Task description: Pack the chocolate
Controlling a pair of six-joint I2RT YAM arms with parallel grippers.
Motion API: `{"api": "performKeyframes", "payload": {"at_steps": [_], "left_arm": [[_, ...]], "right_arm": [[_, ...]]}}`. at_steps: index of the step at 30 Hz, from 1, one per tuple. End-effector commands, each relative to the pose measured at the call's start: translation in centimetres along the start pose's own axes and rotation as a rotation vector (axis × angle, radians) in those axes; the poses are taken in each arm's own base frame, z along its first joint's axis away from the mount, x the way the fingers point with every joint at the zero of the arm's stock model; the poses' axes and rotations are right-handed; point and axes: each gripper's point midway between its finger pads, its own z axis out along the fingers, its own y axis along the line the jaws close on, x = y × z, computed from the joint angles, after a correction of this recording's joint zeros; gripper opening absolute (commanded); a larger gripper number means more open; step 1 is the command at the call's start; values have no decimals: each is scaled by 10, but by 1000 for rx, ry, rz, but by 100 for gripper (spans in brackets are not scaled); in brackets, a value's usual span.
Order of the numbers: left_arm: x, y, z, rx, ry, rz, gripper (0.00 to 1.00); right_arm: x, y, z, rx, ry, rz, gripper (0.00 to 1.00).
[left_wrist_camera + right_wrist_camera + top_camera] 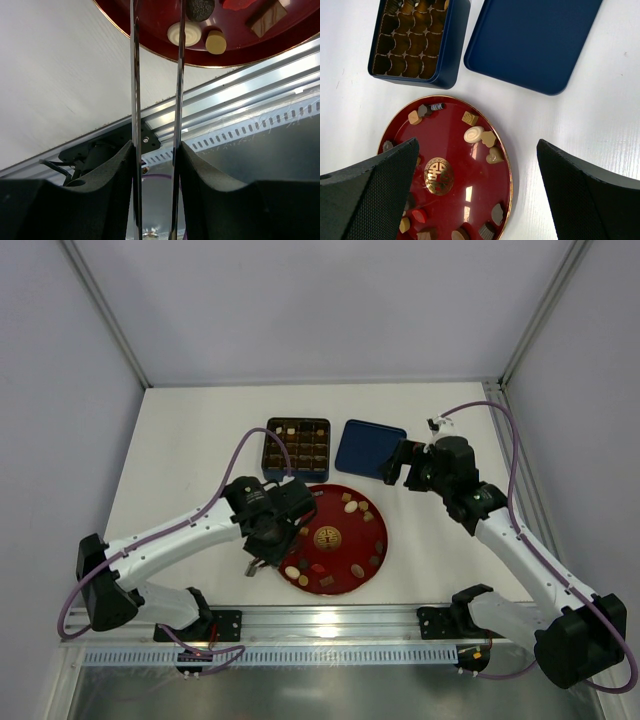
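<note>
Chocolate (pixel 473 134): small bite-size brown, tan and cream pieces, dotted around the rim of the round red plate with gold emblem (pixel 470 165)
Left gripper (pixel 156 155): clamped on thin metal tweezers (pixel 134 75), blades reaching over the plate's near edge
Right gripper (pixel 477 145): jaws spread wide, nothing in them, up by the lid
Box: dark blue square box with grid (pixel 451 55) just behind the plate, flat dark blue lid (pixel 530 40) right beside it

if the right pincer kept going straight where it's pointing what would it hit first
Probably the red plate, near the cream round chocolate; the open right pincer frames them, though depth is unclear.
</note>
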Motion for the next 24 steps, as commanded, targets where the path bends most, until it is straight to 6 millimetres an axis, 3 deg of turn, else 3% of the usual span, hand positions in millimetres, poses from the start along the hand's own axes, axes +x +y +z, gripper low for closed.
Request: {"api": "performKeyframes", "payload": {"at_steps": [1,10,24], "left_arm": [[9,3,-2,-9,32,28,38],[10,5,-8,-7,26,20,38],[5,1,0,-9,36,39,38]], "right_arm": [[-15,5,-6,-21,-64,-1,100],[-15,8,-4,-32,-62,4,100],[-18,8,-7,-25,-73,-5,100]]}}
